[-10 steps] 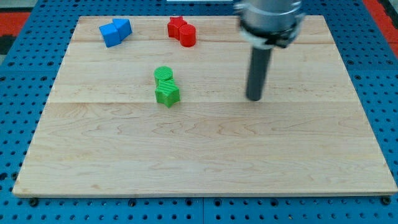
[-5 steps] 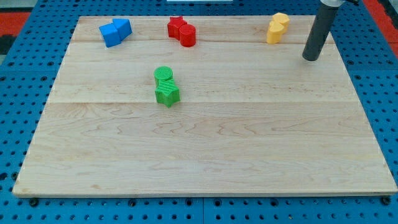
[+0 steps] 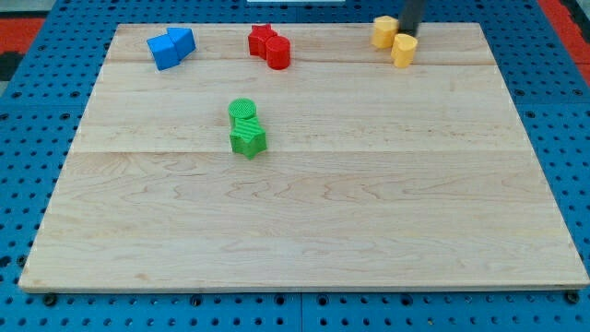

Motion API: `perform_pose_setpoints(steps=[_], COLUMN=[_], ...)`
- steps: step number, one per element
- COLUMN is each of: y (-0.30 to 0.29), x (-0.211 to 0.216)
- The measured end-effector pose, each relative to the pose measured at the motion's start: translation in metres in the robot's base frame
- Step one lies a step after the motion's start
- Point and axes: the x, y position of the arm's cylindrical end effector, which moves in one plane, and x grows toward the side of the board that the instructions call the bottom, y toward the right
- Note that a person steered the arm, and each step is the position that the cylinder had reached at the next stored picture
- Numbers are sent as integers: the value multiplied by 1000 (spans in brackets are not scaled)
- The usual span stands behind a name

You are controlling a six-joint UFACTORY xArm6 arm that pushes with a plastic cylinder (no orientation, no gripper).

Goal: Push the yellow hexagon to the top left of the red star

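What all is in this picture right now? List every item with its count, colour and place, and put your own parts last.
Wooden board: one, pale wood, fills most of the view.
Pegboard: one, blue with holes, under and around the board.
Blue blocks: two, touching, board's top left corner.
Red blocks: two, touching, one star-like, top edge, right of the blue pair.
Green blocks: two, touching, left of centre.
Yellow blocks: two, touching, top edge towards the view's right.
My tip: one dark rod, at the view's top, right against the yellow blocks.
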Motion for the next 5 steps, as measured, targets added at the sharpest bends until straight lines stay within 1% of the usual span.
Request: perform_pose_setpoints(steps=[1,2,3,4,5], y=[-39,-9,-58,-137,-139], x=[1,-1,-5,-5,3])
